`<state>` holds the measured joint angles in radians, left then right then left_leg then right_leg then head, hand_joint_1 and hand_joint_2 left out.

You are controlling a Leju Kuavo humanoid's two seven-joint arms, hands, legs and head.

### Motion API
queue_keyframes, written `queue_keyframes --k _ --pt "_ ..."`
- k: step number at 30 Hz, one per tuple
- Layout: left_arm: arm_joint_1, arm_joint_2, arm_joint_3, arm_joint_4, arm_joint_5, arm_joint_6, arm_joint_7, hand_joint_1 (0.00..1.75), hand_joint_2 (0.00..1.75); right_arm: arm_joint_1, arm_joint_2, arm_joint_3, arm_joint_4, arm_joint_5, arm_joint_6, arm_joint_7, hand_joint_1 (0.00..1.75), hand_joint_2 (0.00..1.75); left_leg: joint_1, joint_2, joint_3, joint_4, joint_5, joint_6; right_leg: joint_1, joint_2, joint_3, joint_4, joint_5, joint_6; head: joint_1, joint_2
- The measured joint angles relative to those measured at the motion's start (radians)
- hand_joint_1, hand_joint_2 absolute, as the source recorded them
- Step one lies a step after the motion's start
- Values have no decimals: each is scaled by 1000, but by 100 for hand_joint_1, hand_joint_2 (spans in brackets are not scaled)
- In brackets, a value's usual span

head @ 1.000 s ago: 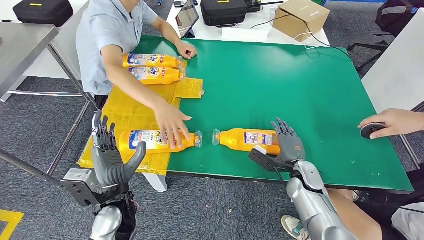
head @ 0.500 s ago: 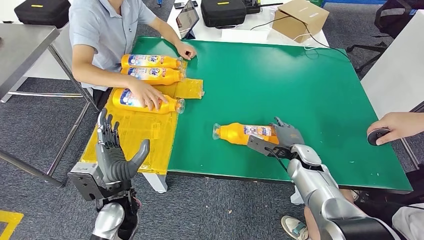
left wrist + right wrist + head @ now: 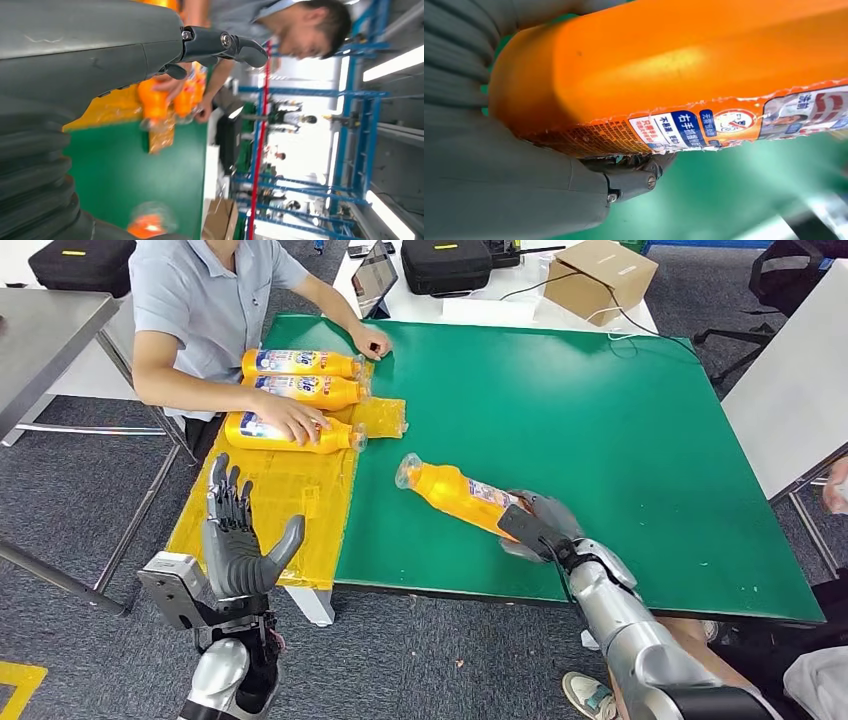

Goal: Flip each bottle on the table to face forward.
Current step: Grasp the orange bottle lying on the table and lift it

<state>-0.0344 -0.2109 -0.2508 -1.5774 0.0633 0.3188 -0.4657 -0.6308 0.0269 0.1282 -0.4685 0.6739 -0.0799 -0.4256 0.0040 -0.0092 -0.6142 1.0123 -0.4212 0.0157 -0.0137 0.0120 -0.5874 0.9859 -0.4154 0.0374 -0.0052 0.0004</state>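
An orange bottle [image 3: 455,491] with a clear cap is held slanted above the front of the green table [image 3: 600,420], cap toward the far left. My right hand [image 3: 540,523] grips its base end; in the right wrist view the bottle [image 3: 684,75] sits against my fingers [image 3: 629,180], its printed label turned to the side. Three more orange bottles [image 3: 300,390] lie side by side on yellow sheeting [image 3: 270,500] at the table's left, a person's hand [image 3: 290,423] resting on the nearest one. My left hand [image 3: 235,540] hovers open off the table's front left corner.
A person in a grey shirt [image 3: 200,300] sits at the left edge, arms over the bottles. Black cases, a tablet and a cardboard box [image 3: 600,275] stand on the white table behind. A steel table [image 3: 50,325] is at the far left.
My right hand has closed on the bottle's base and swung it, cap end now angled toward the far left. The person set a third bottle beside the other two. A hand at the right edge withdrew.
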Motion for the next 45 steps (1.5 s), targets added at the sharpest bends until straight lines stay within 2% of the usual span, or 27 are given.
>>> queue_keyframes --k 6,9,11,14,18,23,27,30,45 --pt "4 -2 0 9 43 -28 30 0 175 36 23 -12 -71 -62 -32 -21 175 175 0 0 -1 0 0 0 0 0 -1 0 0 0 0 0" --pt "42 -5 -27 37 71 -116 93 0 175 155 71 -12 -330 -172 -133 -59 175 175 0 -1 -4 0 0 0 0 0 -4 0 0 0 0 0" --pt "73 -5 -66 53 43 -167 84 0 175 239 96 2 -503 -214 -174 -68 175 175 0 -1 -6 0 -1 0 -1 0 -6 0 -1 0 0 0" --pt "91 -5 -110 60 16 -205 42 0 175 303 111 45 -625 -223 -167 -60 175 175 0 -1 -7 0 -1 0 -1 0 -7 0 -1 0 0 0" --pt "97 -5 -140 60 3 -235 25 0 175 353 119 104 -713 -223 -158 -65 175 175 0 -1 -7 0 -1 0 0 0 -7 0 -1 0 0 0" --pt "98 -5 -152 60 10 -251 22 0 175 380 123 148 -758 -221 -129 -77 175 175 0 0 -7 0 0 0 0 0 -7 0 -1 0 0 0" --pt "89 -20 -150 60 23 -201 21 0 175 391 125 223 -765 -238 -17 -108 175 175 0 -1 -7 0 0 0 0 0 -7 0 -1 0 0 0" --pt "74 -29 -149 60 27 -176 14 0 175 390 126 284 -758 -251 30 -118 175 175 0 -1 -7 0 0 0 0 0 -7 0 -1 0 0 0" --pt "51 -46 -176 56 76 -140 -34 0 175 351 199 418 -640 -363 73 -106 175 175 0 -1 -7 0 0 0 0 0 -7 0 -1 0 0 0"
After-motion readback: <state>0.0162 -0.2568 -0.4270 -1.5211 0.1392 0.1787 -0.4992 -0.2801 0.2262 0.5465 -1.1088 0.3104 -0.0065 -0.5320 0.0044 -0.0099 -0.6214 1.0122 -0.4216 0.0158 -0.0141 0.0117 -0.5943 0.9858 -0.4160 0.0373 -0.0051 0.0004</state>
